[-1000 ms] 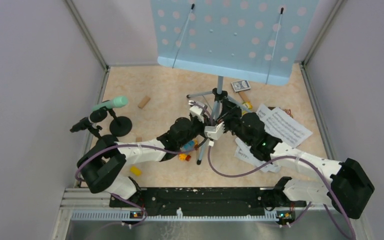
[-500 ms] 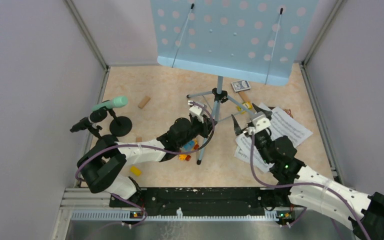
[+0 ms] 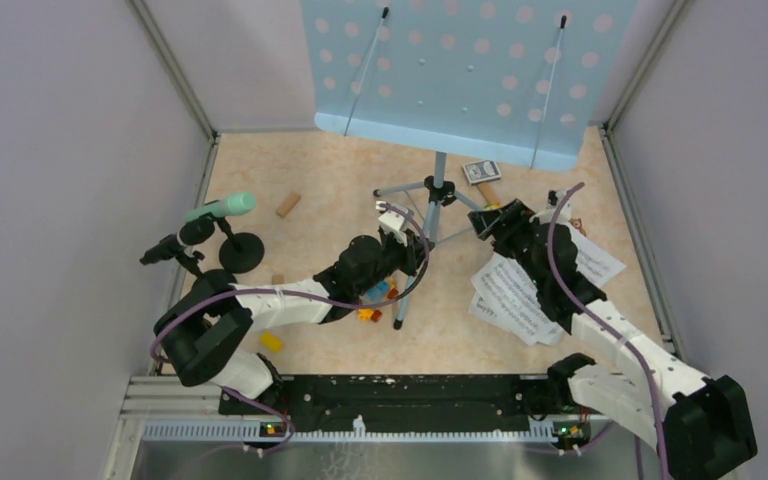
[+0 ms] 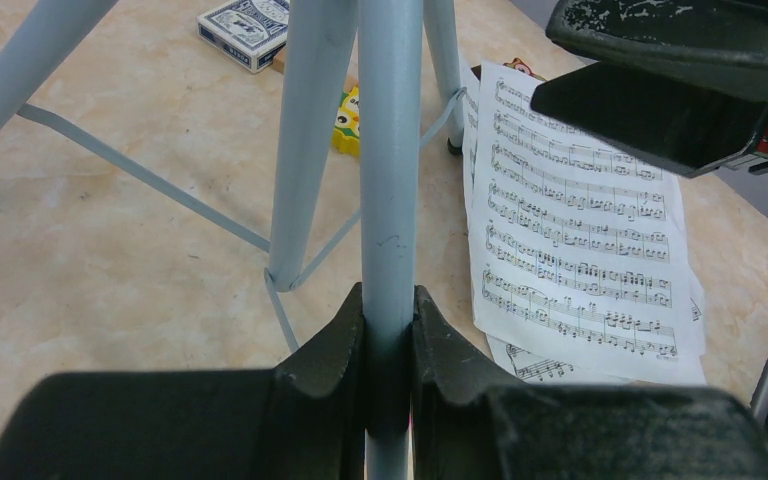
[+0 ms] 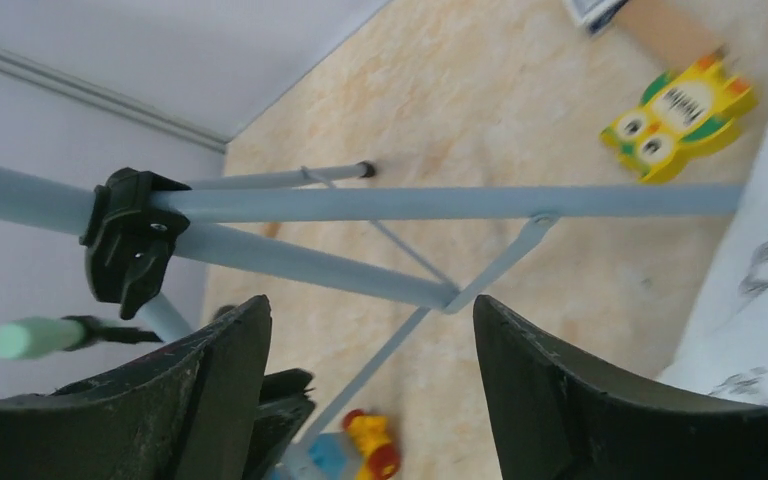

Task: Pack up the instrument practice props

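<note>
The left pincer (image 4: pixel 388 335) is clamped on a blue-grey tripod leg (image 4: pixel 390 170) under the pale-blue music desk (image 3: pixel 460 70). The right pincer (image 5: pixel 370 350) hangs with jaws apart nearby, beside white sheet-music pages (image 4: pixel 572 250) on the worktop (image 4: pixel 110 250).

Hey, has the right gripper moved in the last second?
Yes. The right gripper swung right, still close to the tripod legs, and now sits open at the far edge of the sheet music.

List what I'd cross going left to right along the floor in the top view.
Mint-green microphone → tan wooden block → left gripper, clamped on a tripod leg → tripod hub → white sheet-music pages.
</note>
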Robot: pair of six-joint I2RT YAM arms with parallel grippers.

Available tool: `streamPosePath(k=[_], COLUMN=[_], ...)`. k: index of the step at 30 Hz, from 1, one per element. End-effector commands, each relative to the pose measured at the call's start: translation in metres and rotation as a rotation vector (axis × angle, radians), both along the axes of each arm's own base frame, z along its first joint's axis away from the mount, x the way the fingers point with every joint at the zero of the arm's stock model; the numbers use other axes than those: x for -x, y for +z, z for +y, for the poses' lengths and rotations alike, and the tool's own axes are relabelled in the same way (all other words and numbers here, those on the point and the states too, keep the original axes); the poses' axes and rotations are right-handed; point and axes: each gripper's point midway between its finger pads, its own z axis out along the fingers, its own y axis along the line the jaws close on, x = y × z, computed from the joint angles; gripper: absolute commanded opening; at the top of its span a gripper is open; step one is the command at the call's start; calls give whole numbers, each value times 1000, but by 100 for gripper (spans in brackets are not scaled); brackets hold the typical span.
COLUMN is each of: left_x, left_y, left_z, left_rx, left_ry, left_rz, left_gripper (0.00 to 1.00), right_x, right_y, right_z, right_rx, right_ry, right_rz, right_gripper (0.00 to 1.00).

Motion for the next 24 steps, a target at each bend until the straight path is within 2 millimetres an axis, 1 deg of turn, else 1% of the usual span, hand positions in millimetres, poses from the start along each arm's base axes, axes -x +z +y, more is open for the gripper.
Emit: streamPosePath(k=[1, 4, 6, 9, 13, 17, 20, 24], left_x=[21, 21, 21, 19, 19, 19, 18, 19], left_y=[-78, -77, -78, -75, -73, -75, -73, -74], left_z=[30, 29, 28, 26, 25, 23, 23, 24], left_rx=[-191, -185, -190, -191, -189, -193, -193, -193], left_ry=[27, 23, 18, 19, 18, 8, 11, 11], left_rz=[204, 204, 202, 198, 196, 200, 196, 197], left_gripper=[0, 0, 0, 0, 0, 0, 0, 0], right_x=[5, 2, -4, -12, -20, -27, -29, -26], right_y=[55, 74, 83, 89, 95, 91, 86, 79], right_z=[45, 55, 60, 69, 71, 71, 73, 75], right_rx=[-459, -571, -589, -586, -603, -608, -608, -621], right_ry=[191, 240, 258, 283, 283, 265, 264, 281], right_rz=[60, 36, 17, 27, 4, 11, 27, 38], right_gripper=[72, 70, 69, 68, 64, 54, 45, 30])
